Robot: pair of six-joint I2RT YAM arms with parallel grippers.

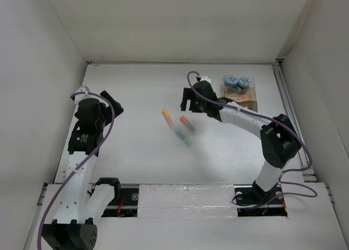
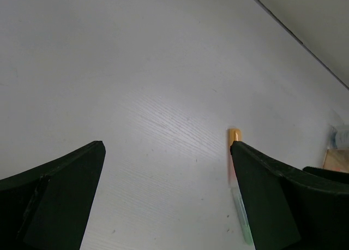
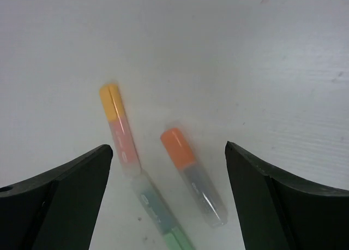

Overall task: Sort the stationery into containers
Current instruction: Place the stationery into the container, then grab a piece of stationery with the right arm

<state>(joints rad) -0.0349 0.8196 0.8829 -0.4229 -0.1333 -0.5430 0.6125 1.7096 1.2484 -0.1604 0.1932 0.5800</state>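
1. Box [image 1: 248, 103] sits far right on the table [image 1: 131, 86]. Two blue tubs [image 1: 237, 81] stand side by side at its far end, apparently in the far compartment. At least one orange-tipped pen lies in a nearer compartment; how many are there is too small to tell.
2. Three pens lie loose mid-table, left of the box and well apart from it: pink pen [image 3: 121, 131] with yellow cap, orange pen [image 3: 192, 174] with clear barrel, green pen [image 3: 162, 221].
3. Pink and green pens lie end to end, touching or nearly so. Orange pen lies just beside them on the right, apart.
4. Right gripper [image 3: 167, 147] hangs over the three pens, jaws spread wide, nothing between them.
5. Left gripper [image 2: 167, 145] is at the left, well apart from the pens, jaws wide, empty.
6. Judgement: sorting is partly done. Tubs and some pens are placed; three pens are left. Right arm looks best placed for the next pick, and the orange pen is the easiest target, being clear of the others.
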